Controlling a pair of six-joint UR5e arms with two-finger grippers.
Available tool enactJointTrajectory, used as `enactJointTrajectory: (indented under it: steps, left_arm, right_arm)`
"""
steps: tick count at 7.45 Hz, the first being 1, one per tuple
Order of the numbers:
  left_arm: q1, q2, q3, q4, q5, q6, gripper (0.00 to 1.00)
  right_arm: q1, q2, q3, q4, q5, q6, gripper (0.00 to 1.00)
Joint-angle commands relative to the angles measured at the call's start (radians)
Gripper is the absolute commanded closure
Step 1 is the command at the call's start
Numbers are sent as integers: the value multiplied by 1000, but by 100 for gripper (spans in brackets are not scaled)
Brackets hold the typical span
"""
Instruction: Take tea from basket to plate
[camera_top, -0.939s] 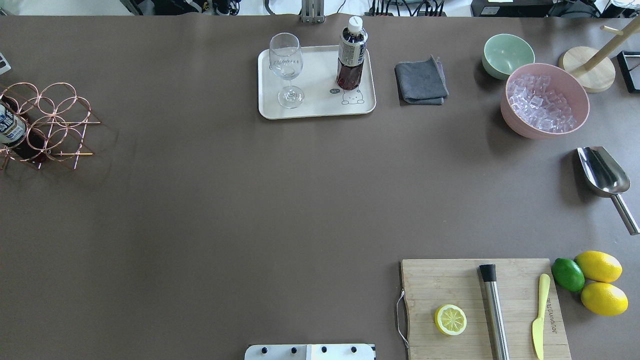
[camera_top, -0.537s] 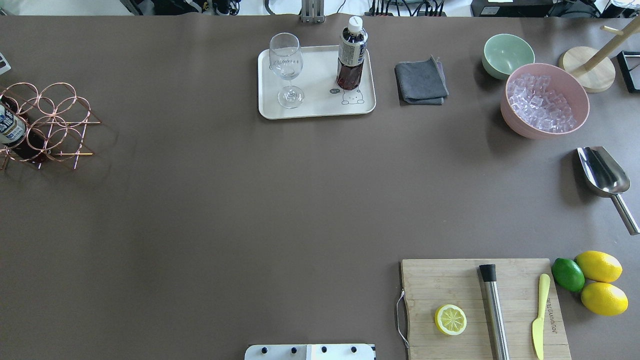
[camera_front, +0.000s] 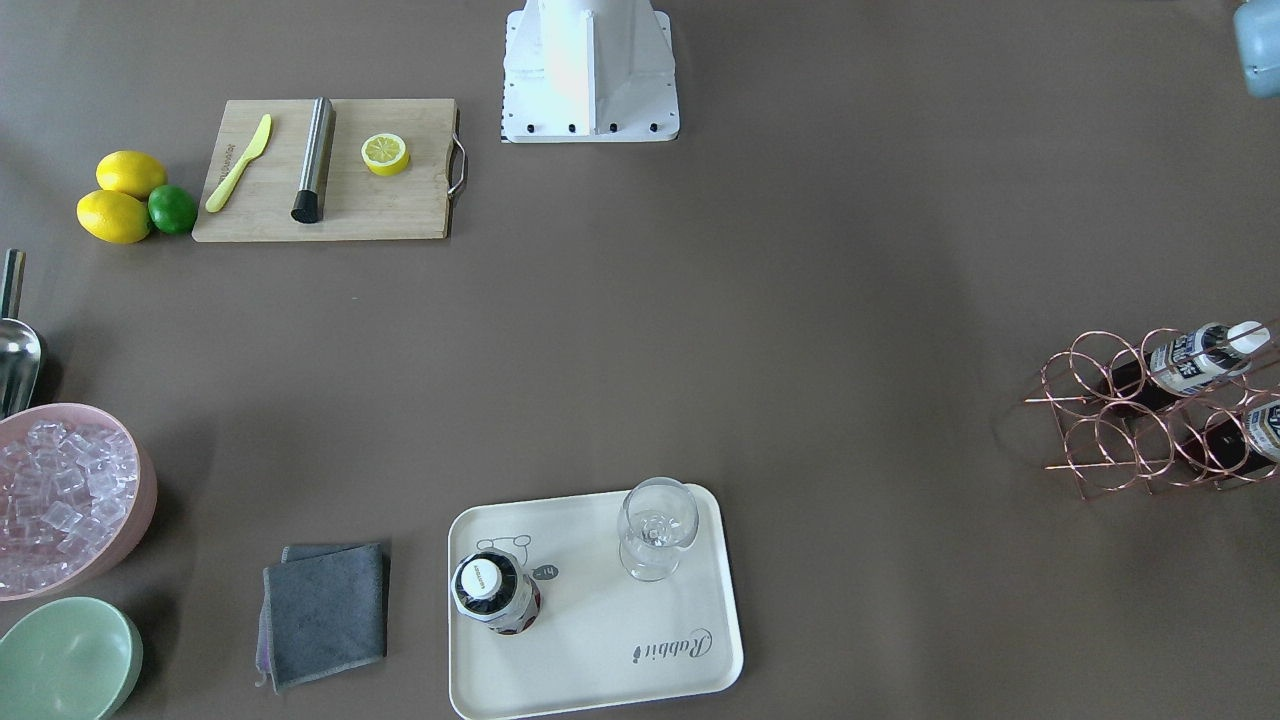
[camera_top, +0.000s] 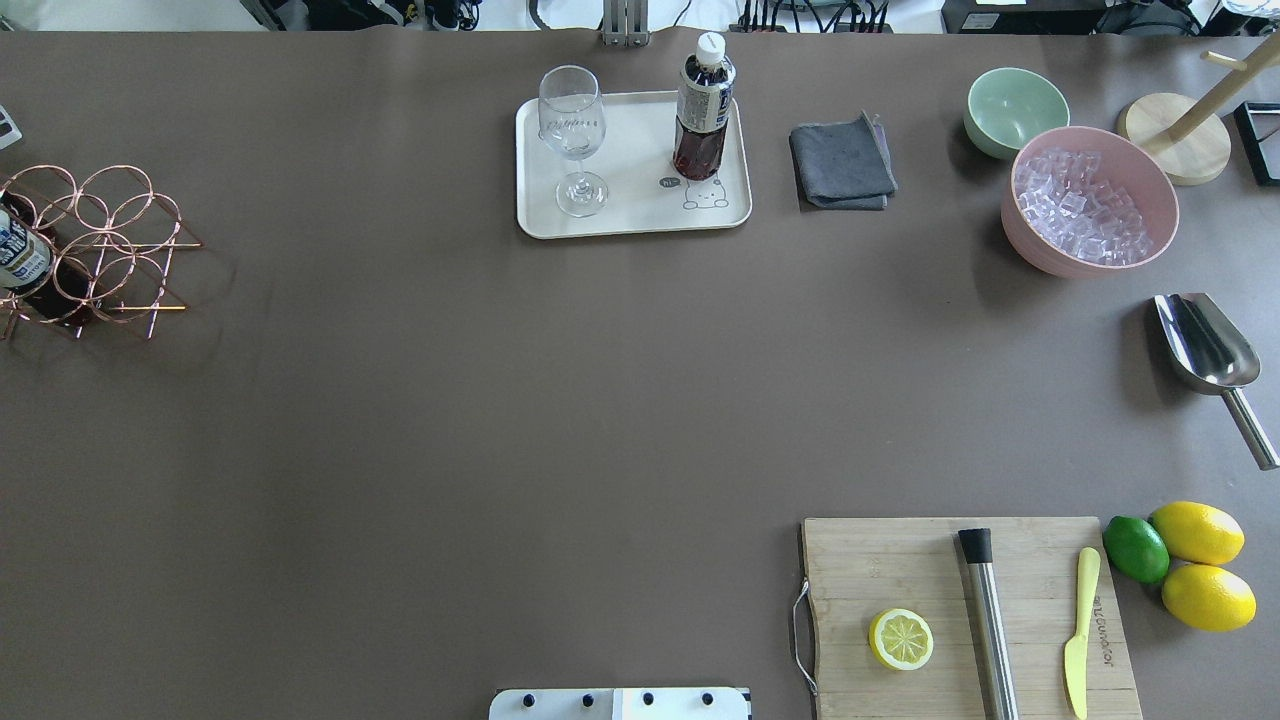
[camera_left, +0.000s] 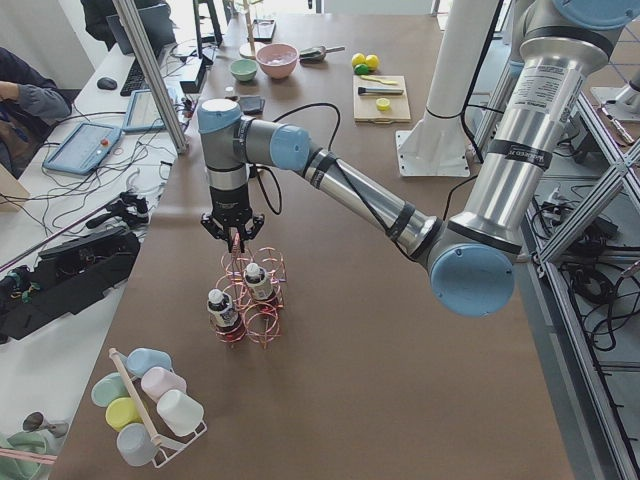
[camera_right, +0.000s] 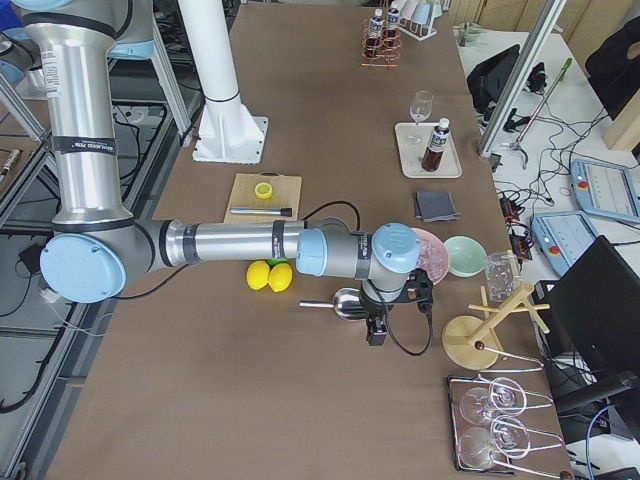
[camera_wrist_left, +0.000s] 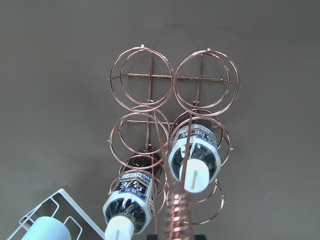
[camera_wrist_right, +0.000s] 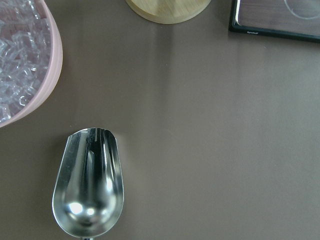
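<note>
A: Where is the tea (camera_wrist_left: 194, 159)?
B: Upright in the basket (camera_wrist_left: 142, 75) at the desk's (camera_top: 500, 400) left edge, cap up, directly under our left gripper (camera_left: 236, 240). Its jaws are slightly parted.
A: Right gripper (camera_right: 376, 330)?
B: At the right edge, much farther off. We cannot tell its state.

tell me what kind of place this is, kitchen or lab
Most likely a robotics lab staged as a drinks bar: the left arm over the table, a teach pendant beside it, and props like a pink ice bowl and a lemon half.
</note>
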Motion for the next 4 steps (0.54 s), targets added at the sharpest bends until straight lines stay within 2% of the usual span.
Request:
enactJointTrajectory:
  steps: [1,4]
  left_arm:
    - [0,18,1,2,-20,-2,2]
    - [-34,20,1,3,-20,1,2]
  right_arm:
    - [-1,-30,9,3,-1,1,0]
    - [-1,-32,14,3,-1,0,0]
